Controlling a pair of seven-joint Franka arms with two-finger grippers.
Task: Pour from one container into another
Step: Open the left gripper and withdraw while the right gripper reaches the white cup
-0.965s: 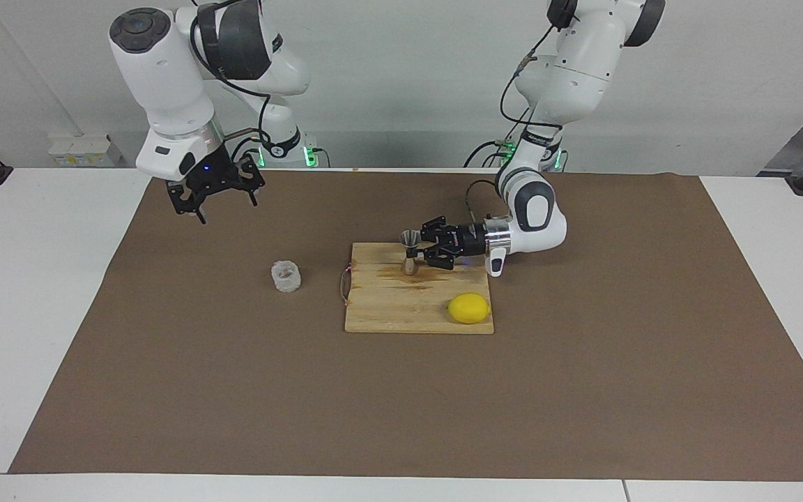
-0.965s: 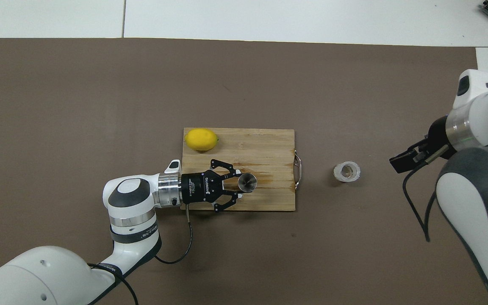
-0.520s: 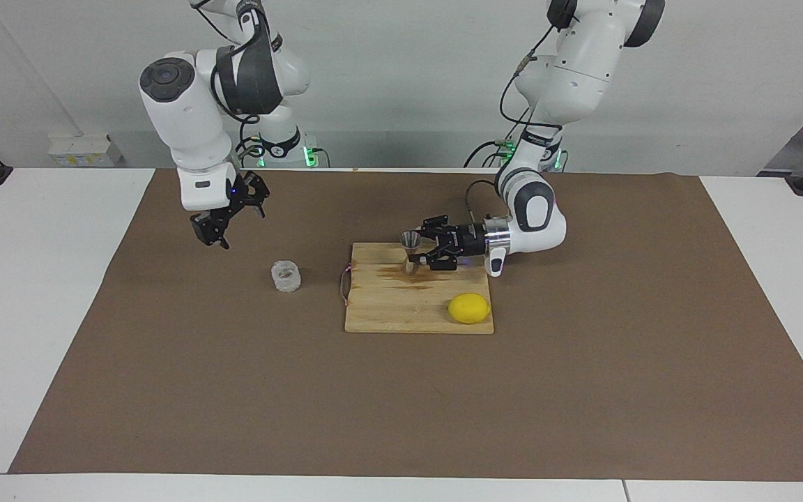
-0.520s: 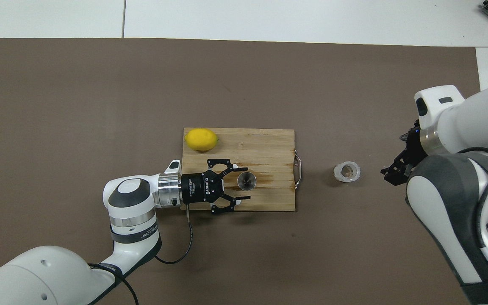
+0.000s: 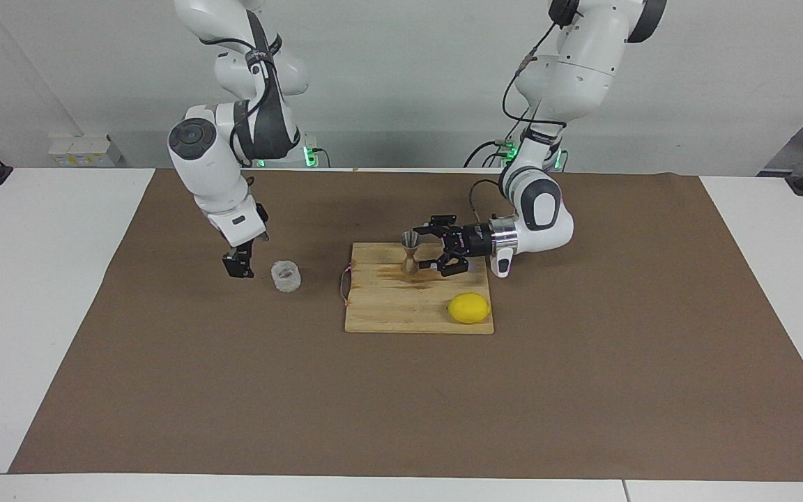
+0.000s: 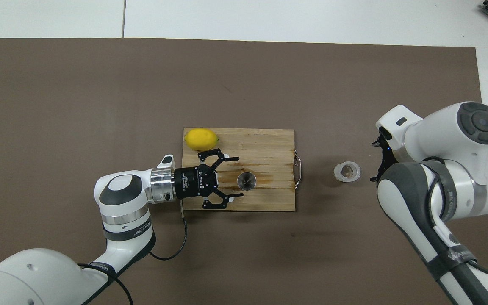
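Glass cup stands upright on the brown mat, just beside the right gripper, whose jaws look spread and hold nothing. On the wooden board the jigger stands just ahead of the left gripper's released jaws, not touched. A lemon lies near them.

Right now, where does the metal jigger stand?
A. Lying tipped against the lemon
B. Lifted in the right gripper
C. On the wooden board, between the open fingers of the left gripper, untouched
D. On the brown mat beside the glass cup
C: the jigger stands upright on the wooden board, and the left gripper is open, clear of it.
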